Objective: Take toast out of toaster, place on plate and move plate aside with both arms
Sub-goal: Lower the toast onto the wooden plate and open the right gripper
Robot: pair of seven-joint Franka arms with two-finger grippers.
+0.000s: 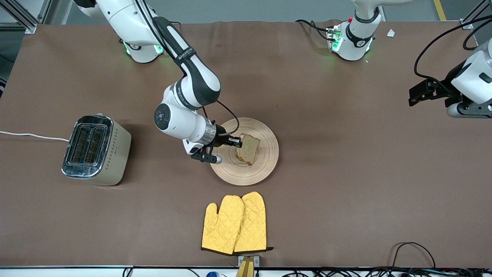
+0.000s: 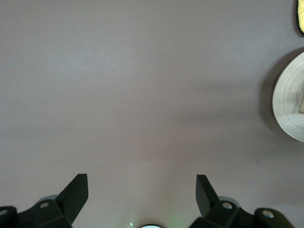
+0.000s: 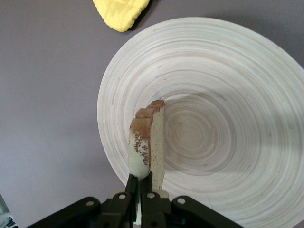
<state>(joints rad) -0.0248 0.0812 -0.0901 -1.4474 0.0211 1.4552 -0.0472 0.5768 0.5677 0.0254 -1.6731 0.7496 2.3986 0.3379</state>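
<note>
My right gripper (image 1: 238, 143) is shut on the toast (image 1: 248, 149), a speckled tan slice with a darker crust, and holds it on edge over the plate (image 1: 265, 165). In the right wrist view the fingers (image 3: 142, 183) pinch one edge of the toast (image 3: 152, 142) over the round pale grooved plate (image 3: 237, 118). I cannot tell if the toast touches the plate. My left gripper (image 1: 413, 97) is open and empty, waiting above the bare table at the left arm's end. The left wrist view shows its spread fingers (image 2: 76, 192) and the plate's rim (image 2: 287, 102).
A silver two-slot toaster (image 1: 96, 150) stands toward the right arm's end, its cord running off the table. A pair of yellow oven mitts (image 1: 234, 223) lies nearer the front camera than the plate. Cables lie along the table's front edge.
</note>
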